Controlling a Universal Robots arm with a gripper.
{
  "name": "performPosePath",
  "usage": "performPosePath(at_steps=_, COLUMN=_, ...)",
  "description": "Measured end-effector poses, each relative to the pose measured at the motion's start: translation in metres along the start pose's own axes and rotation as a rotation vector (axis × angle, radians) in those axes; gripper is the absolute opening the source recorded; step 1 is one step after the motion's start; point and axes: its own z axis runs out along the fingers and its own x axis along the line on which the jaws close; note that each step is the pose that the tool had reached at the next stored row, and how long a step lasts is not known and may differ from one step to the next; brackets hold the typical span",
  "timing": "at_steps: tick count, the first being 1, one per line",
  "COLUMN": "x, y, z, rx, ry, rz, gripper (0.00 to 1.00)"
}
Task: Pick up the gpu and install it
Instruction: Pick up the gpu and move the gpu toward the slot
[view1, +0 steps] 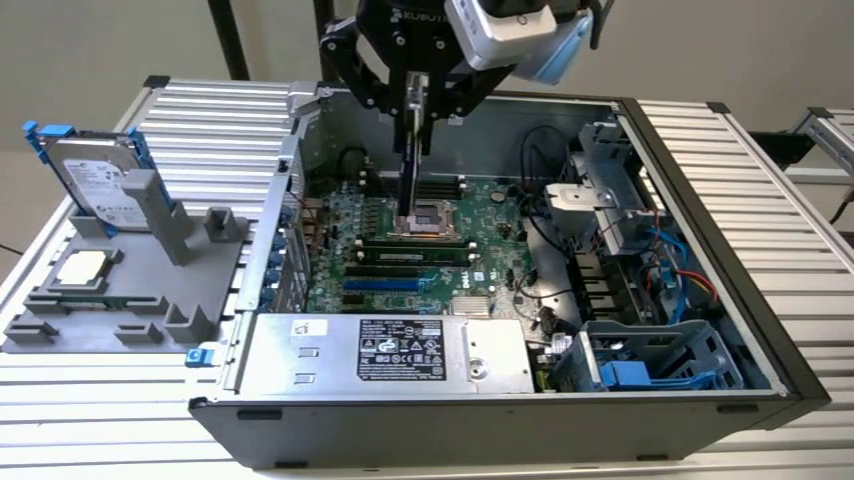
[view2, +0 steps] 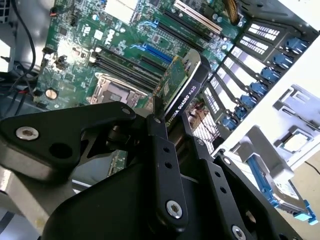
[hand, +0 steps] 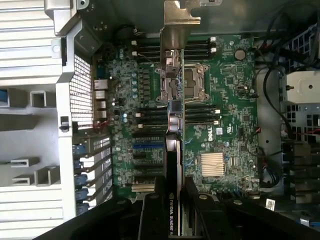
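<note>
The gpu (view1: 412, 160) hangs edge-on and upright above the motherboard (view1: 400, 260) inside the open computer case (view1: 467, 410). My gripper (view1: 416, 105) is shut on its upper end. In the second wrist view the gpu (view2: 182, 85) shows its black cover and a strip of green board between the fingers (view2: 160, 145) of the gripper (view2: 172, 117). In the first wrist view the gpu (hand: 172, 150) runs as a thin line over the CPU socket, its metal bracket at the far end, above and apart from the blue slot (hand: 148, 146); the gripper (hand: 172, 200) holds its near end.
A silver hard drive with blue rails (view1: 100, 180) and a small square CPU chip (view1: 83, 265) sit in a grey fixture at the exterior view's left. The power supply (view1: 387, 350), a drive cage (view1: 654, 360) and loose cables (view1: 547, 215) crowd the case.
</note>
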Motion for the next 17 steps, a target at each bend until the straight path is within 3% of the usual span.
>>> performPosePath(at_steps=8, x=-0.0157, y=0.001, z=-0.0001, rx=0.0002, ry=0.0028, rz=0.0, gripper=0.0)
performPosePath(at_steps=17, x=-0.0211, y=0.0014, z=-0.0001, rx=0.0002, ry=0.0027, rz=0.0, gripper=0.0)
